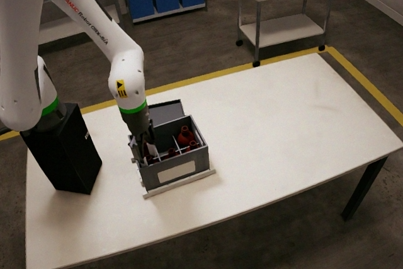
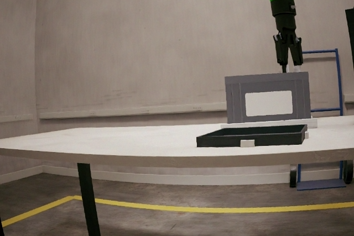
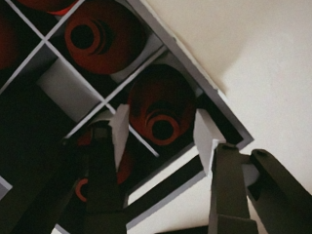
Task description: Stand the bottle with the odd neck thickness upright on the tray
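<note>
The grey crate (image 1: 202, 158) (image 2: 234, 101) stands behind the tray in the exterior view. Five red bottles stand in its compartments. My gripper (image 1: 146, 157) (image 2: 290, 70) (image 3: 162, 121) is open and reaches down into the crate. In the wrist view its pale pads stand apart on both sides of one bottle (image 3: 162, 78) in a corner compartment, with gaps beside the neck. Another bottle (image 3: 114, 41) (image 1: 186, 137) shows more openly; a further one is partly hidden behind the left finger. I cannot tell which neck differs. The dark tray (image 1: 165, 113) (image 2: 274, 141) holds nothing that I can see.
A low white ledge (image 1: 182, 183) (image 2: 268, 124) runs along the crate's base. The crate's thin dividers (image 3: 78, 73) and high walls are close to the fingers. The black robot pedestal (image 1: 65, 152) stands left of the crate in the top view.
</note>
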### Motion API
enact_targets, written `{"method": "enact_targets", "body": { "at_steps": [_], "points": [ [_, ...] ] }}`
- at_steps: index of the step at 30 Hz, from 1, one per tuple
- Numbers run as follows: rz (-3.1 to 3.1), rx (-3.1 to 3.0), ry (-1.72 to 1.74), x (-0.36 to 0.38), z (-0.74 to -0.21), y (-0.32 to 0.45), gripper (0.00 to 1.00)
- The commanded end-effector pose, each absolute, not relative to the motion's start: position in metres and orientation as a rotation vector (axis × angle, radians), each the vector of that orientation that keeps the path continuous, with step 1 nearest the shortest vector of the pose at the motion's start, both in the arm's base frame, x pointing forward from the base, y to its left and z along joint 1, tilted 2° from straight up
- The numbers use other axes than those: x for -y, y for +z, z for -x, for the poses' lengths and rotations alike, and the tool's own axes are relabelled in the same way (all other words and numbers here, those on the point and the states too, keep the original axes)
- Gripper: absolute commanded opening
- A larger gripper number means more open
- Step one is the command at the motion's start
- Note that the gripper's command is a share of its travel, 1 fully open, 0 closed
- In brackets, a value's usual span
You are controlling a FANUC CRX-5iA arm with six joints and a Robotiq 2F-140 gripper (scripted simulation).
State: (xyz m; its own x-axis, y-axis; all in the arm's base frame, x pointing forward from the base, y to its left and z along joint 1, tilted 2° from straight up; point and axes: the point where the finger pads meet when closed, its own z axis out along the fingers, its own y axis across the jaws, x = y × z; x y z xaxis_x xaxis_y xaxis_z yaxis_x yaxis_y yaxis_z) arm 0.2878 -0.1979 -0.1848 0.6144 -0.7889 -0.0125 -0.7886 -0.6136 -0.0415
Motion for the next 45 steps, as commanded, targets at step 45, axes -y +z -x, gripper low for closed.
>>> {"method": "enact_targets", "body": {
  "at_steps": [45],
  "points": [
    [2.784, -1.361, -0.012, 0.199, -0.287, -0.149, 0.44]
  ]
}}
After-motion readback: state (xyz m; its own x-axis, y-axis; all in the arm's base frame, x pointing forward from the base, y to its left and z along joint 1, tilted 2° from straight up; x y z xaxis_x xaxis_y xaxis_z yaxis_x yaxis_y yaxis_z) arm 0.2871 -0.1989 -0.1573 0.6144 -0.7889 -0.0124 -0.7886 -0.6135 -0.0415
